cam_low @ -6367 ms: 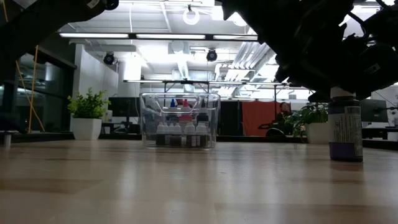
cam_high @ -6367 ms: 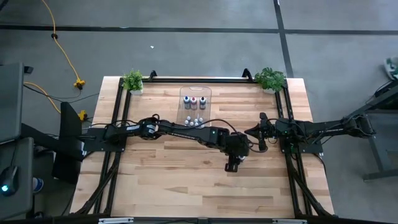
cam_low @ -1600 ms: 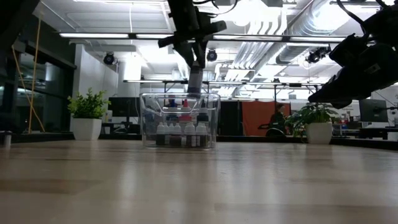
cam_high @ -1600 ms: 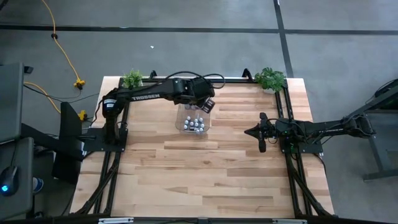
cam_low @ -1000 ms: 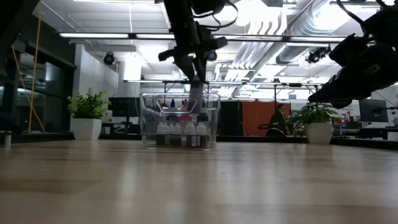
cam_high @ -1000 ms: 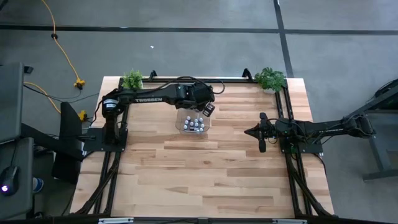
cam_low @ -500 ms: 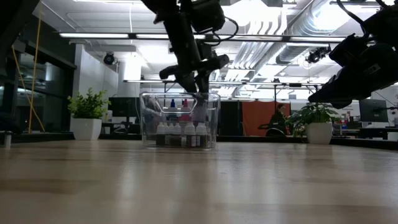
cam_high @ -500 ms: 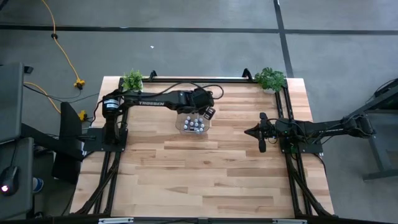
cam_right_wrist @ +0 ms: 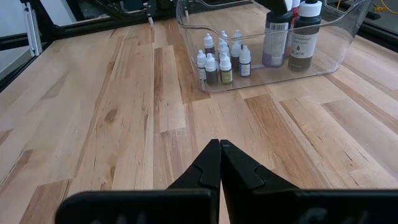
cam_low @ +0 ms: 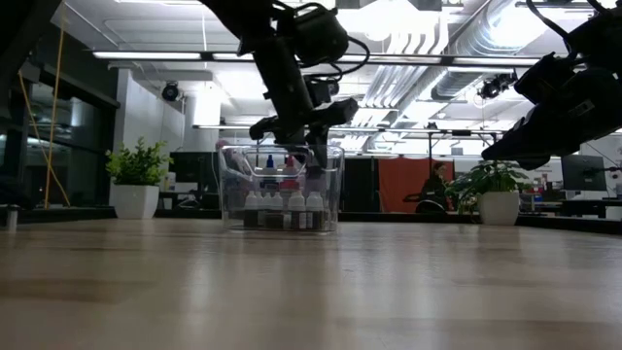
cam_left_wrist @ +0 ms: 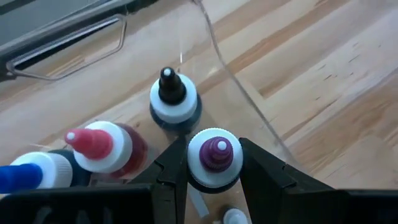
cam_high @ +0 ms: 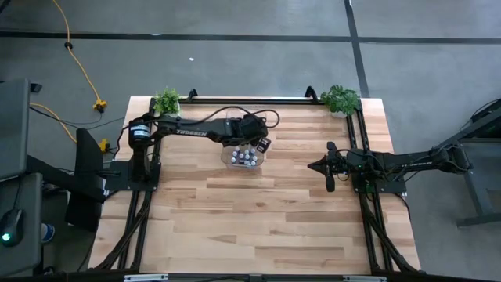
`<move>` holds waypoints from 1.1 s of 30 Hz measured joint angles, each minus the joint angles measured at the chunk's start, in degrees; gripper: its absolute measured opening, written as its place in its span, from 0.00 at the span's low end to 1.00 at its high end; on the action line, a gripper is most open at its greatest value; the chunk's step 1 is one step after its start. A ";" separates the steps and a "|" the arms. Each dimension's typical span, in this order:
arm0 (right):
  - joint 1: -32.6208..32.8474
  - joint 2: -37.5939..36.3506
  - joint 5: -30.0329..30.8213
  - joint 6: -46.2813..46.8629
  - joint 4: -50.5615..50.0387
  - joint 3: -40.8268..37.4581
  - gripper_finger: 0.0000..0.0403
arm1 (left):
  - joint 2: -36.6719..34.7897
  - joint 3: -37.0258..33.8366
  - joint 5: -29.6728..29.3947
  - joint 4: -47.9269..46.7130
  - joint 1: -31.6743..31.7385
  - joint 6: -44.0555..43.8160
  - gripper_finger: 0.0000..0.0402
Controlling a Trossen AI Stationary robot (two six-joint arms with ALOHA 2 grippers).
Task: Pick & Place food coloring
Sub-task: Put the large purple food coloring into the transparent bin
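The right tool (cam_right_wrist: pixel 219 163) waits low over the bare table (cam_high: pixel 258 211), well short of the bin, its fingers pressed together. Farther back, the left arm stretches along the far edge and bends down into the clear bin (cam_low: pixel 282 190), where the left tool (cam_left_wrist: pixel 214 163) is clamped on a purple-capped bottle (cam_left_wrist: pixel 216 157). It stands beside black-tipped (cam_left_wrist: pixel 173 99) and red (cam_left_wrist: pixel 106 144) bottles, behind the small white-capped ones (cam_right_wrist: pixel 221 56).

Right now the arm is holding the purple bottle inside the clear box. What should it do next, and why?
Probably open its fingers and let go. The left gripper is shut on the purple bottle, already down inside the clear bin, next to the black-tipped bottle and the red one. Then it can lift straight up.
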 joint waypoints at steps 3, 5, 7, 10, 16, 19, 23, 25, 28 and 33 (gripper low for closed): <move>0.00 0.00 0.02 0.00 0.00 0.00 0.00 | 0.00 -0.65 -0.19 0.17 -0.01 -0.21 0.25; -0.01 0.00 0.01 0.00 0.00 -0.01 0.00 | 0.00 -0.90 -0.27 0.64 -0.01 -0.21 0.25; -0.01 0.00 0.02 0.00 0.00 -0.02 0.00 | 0.00 -1.73 -0.37 2.19 -0.01 -0.21 0.25; -0.02 0.00 0.01 0.00 0.00 0.00 0.00 | 0.02 -2.81 0.25 3.83 0.00 -0.21 0.25; -0.01 -0.02 0.02 0.00 0.00 -0.01 0.00 | 0.00 -2.88 0.45 4.32 -0.03 -0.22 0.26; -0.02 -0.02 0.00 0.00 0.00 0.00 0.00 | 0.00 -2.88 0.73 4.25 -0.06 -0.21 0.30; 0.00 0.00 0.02 0.00 0.00 -0.02 0.00 | 0.00 -2.88 1.88 4.26 -0.06 0.03 0.37; 0.00 0.00 0.02 0.00 0.00 -0.02 0.00 | 0.00 -2.88 1.92 4.25 -0.06 0.06 0.40; -0.02 -0.01 0.02 0.00 0.00 -0.01 0.00 | 0.00 -2.88 1.92 4.16 -0.06 0.20 0.43; 0.00 0.00 0.02 0.00 0.00 0.00 0.00 | 0.00 -2.88 1.92 4.18 -0.06 0.26 0.46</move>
